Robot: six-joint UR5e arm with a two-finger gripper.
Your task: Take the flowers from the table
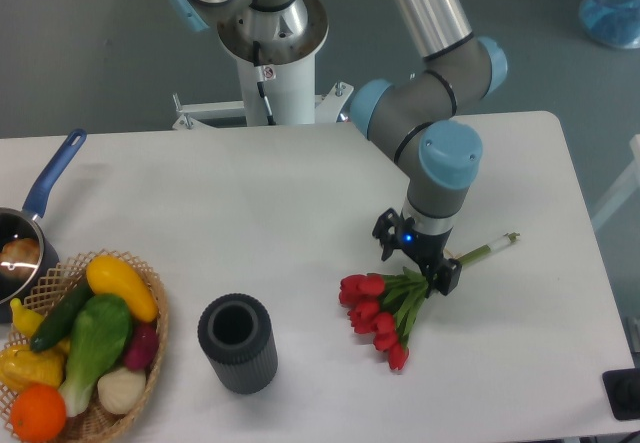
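From my seat I see the gripper (418,266) down low over the right half of the white table (250,203), its dark fingers open above the green stems of the flowers (382,313), right where the leaves gather. The fingers are not yet clamped on the stems. The bunch of red tulips lies flat on the tabletop, buds fanned toward the front edge and the pale cut ends of the stems pointing back to the right, past the gripper. Well to the left of the buds stands a dark grey ribbed vase (236,344), upright, mouth open. Farther left, at the table's corner, sits a wicker basket (150,338) of vegetables, with a blue-handled saucepan (25,243) just behind it.
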